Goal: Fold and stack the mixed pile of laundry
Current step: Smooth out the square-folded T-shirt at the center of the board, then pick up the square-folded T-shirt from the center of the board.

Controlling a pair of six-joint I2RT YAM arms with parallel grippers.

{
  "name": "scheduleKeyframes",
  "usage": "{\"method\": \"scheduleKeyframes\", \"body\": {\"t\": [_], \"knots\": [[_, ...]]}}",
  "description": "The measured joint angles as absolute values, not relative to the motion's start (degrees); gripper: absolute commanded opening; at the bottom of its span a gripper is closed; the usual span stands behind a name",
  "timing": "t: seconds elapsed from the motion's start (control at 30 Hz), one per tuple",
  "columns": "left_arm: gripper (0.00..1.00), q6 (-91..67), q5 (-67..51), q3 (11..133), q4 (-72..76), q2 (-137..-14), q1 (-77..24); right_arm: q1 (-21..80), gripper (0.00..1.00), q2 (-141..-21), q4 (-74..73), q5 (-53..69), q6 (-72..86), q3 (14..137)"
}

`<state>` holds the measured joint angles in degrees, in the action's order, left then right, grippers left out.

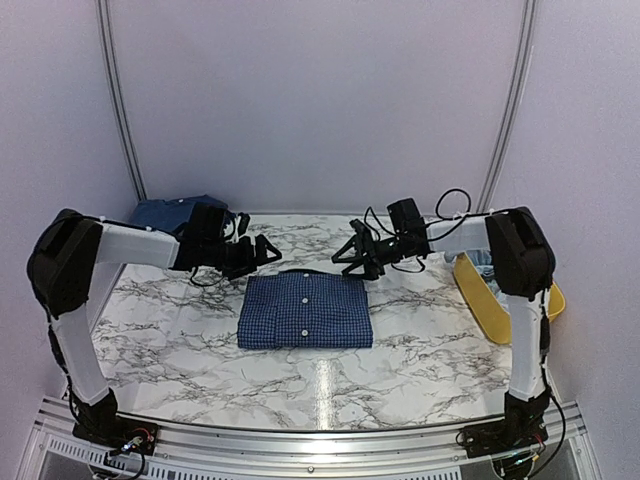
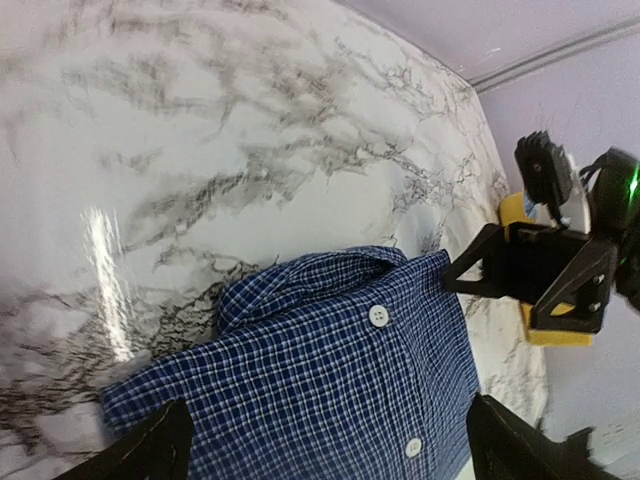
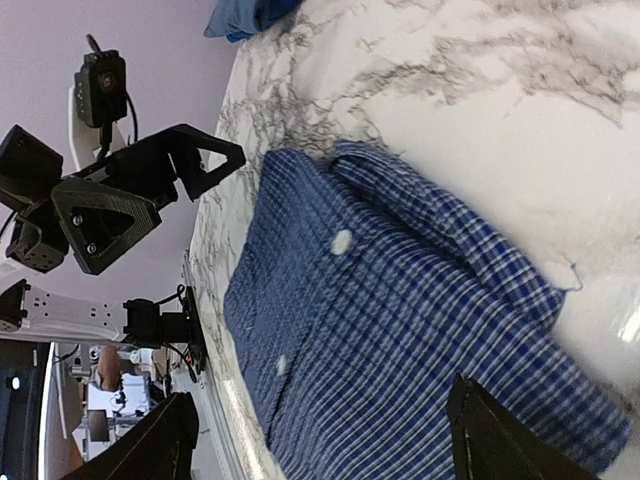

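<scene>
I have the checked shirt (image 1: 305,310) lying folded into a neat rectangle in the middle of the top view. Its buttons face up, its collar points toward the top of the frame, and it lies flat on the marble table (image 1: 180,350). The left gripper (image 1: 265,252) hangs just up and left of the collar edge, and the right gripper (image 1: 342,256) just up and right of it. Both have their jaws apart and hold nothing. Blue clothing, already folded, sits in the upper left of the frame behind the left arm. The yellow tub (image 1: 495,300) with the rest of the laundry is at the right edge.

My main worry is the collar. With both sets of fingers so near it, a low sweep could snag the cloth and pull the fold open, and I expect the shirt would slide easily on that glossy top. The grippers also face each other across a narrow gap, so sending both inward together risks a knock. When I reach into the tub, the bunched clothes may come up two at a time.
</scene>
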<state>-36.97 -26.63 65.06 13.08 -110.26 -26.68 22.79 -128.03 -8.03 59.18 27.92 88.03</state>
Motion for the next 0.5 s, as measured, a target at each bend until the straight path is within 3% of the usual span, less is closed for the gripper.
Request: {"method": "scheduleKeyframes", "body": {"t": [0.23,0.27,0.5], "knots": [[0.98,-13.2,-11.1,71.9,-3.1,-96.3,-38.0,22.5,0.82,-105.7,-13.4,53.1,24.8,78.4],[0.96,-9.5,-8.8,72.8,-4.7,-95.7,-43.3,22.5,0.82,-102.4,-13.3,52.3,24.8,75.5],[0.8,5.1,1.5,77.2,-10.7,-103.1,-58.4,20.8,0.82,-93.5,-12.6,49.2,28.1,56.7]]}}
